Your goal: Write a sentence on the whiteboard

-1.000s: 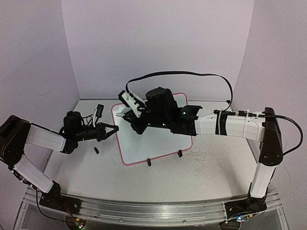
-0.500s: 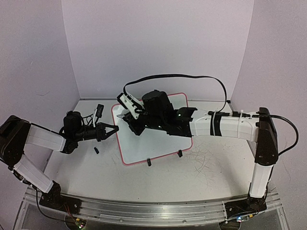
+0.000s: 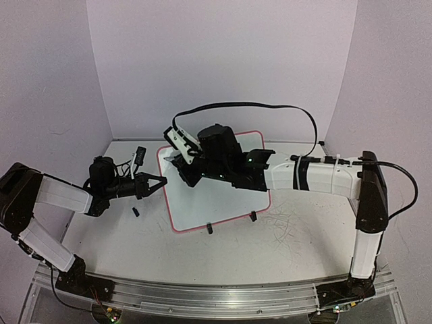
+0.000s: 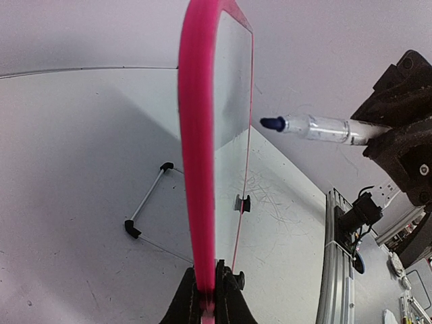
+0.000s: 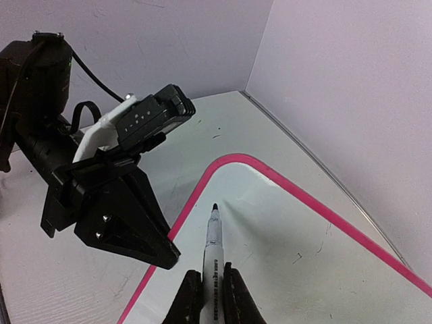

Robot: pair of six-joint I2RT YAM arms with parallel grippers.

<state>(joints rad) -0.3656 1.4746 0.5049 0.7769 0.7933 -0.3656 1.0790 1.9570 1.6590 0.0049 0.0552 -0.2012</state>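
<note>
The whiteboard (image 3: pixel 223 196), white with a pink frame, stands tilted on its wire stand (image 4: pixel 145 202). My left gripper (image 3: pixel 160 182) is shut on the board's left frame edge (image 4: pixel 199 169), one finger on each side. My right gripper (image 3: pixel 181 164) is shut on a marker (image 5: pixel 213 243) over the board's upper left corner. The marker's dark blue tip (image 4: pixel 273 123) hangs a short way off the white face (image 5: pixel 290 229). No sentence is in view on the part of the face that shows; the right arm hides much of it in the top view.
A small black cap (image 3: pixel 135 212) lies on the tabletop left of the board. Grey scribble marks (image 3: pixel 283 226) cover the table to the right. The stand's black feet (image 3: pixel 210 228) rest in front. An aluminium rail (image 3: pixel 202 297) runs along the near edge.
My right arm has shifted slightly left and back, carrying the marker closer to the board's upper left corner. The left arm and the board have not moved.
</note>
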